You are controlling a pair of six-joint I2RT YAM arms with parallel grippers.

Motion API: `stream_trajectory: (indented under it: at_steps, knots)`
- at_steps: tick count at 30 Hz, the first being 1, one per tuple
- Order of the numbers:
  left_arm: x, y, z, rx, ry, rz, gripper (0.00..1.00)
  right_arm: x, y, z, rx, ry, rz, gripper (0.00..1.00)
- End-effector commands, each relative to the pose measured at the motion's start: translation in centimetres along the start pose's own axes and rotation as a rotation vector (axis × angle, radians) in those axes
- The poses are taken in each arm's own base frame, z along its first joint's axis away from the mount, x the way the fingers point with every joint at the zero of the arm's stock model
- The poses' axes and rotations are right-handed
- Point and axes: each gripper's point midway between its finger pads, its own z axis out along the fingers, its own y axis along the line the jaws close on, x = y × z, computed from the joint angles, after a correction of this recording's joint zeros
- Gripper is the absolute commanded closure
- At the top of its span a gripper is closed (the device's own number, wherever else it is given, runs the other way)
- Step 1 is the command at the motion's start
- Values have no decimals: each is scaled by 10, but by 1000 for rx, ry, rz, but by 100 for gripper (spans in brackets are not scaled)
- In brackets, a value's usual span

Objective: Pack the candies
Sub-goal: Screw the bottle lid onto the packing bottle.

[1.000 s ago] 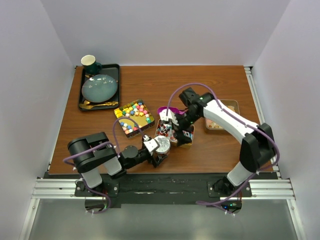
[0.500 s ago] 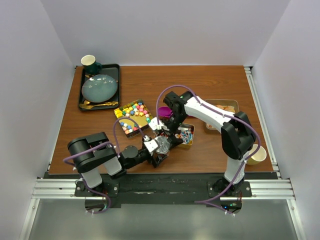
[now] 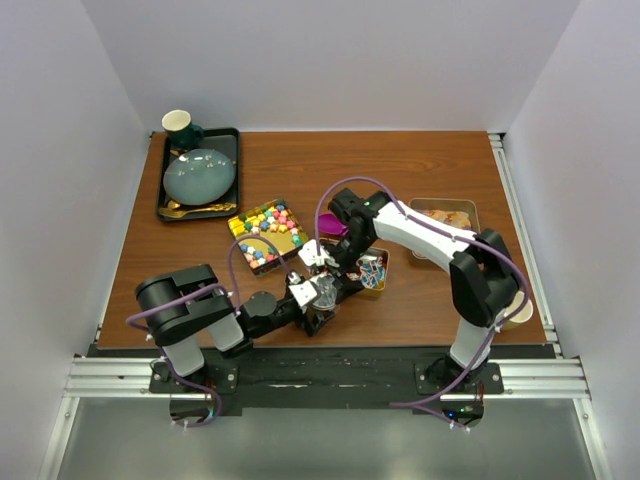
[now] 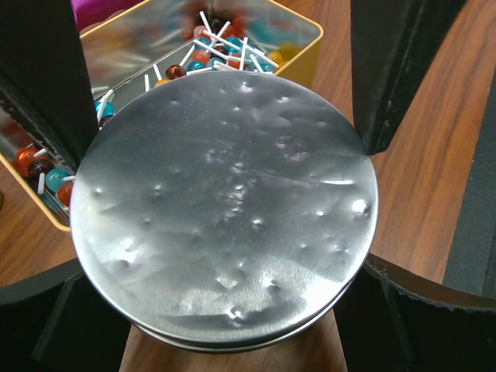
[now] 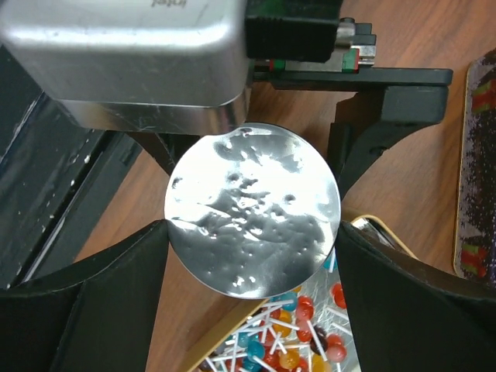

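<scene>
My left gripper holds a round silver tin just above the table near the front; in the left wrist view my left gripper has the silver tin by its sides. My right gripper reaches it from behind. In the right wrist view my right gripper has both fingers against the silver tin's rim. The candies lie in three trays: lollipops, multicolour pieces and orange ones.
A purple scoop lies behind the right wrist. A black tray at the back left carries a teal bowl and a cup. A yellow cup stands by the right arm's elbow.
My right arm has swung left and forward, bringing its gripper around the silver tin and narrowing onto it. The left arm and the tin have stayed put.
</scene>
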Motion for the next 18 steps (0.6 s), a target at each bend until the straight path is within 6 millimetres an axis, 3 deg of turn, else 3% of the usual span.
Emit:
stream_trajectory:
  at_steps: [1, 9, 18]
  knots:
    - [-8, -1, 5, -6, -34, -28, 100, 7, 0, 20, 60, 9, 45, 31]
    - [-7, 1, 5, -12, -29, -24, 100, 26, -5, 21, 284, 18, 376, 40]
    - [-5, 7, 6, -43, -12, -12, 100, 41, -13, 21, 378, 67, 476, 43]
